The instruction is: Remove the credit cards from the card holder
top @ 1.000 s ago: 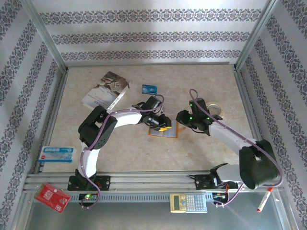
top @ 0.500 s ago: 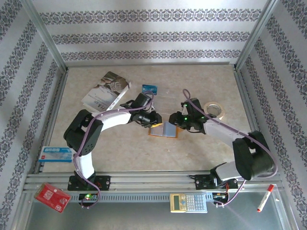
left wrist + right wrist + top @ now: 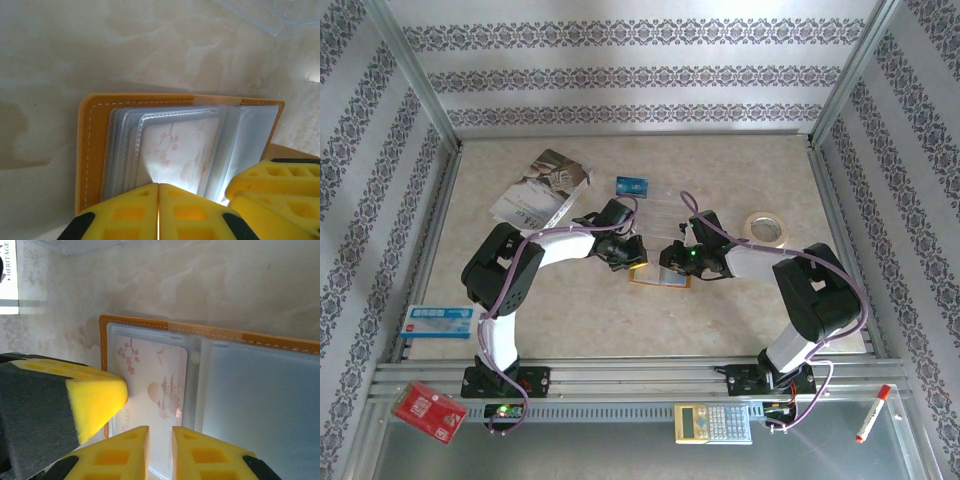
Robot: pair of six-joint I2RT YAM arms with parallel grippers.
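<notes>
Reading "HERITAGE" on white booklet [image 3: 9, 275], left tool [image 3: 158, 202] closed over card holder [image 3: 92, 150]

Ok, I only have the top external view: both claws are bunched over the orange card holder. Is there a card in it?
Observer: Yes. The right wrist view shows a pale card with a pink blossom print, sitting in the card holder under clear plastic.
Operator: Is the left claw shut?
Observer: Yes. In its own view the pads meet with no gap, at one edge of that card.
Operator: And the right claw?
Observer: A narrow gap shows between its fingers, right over the card.
</notes>
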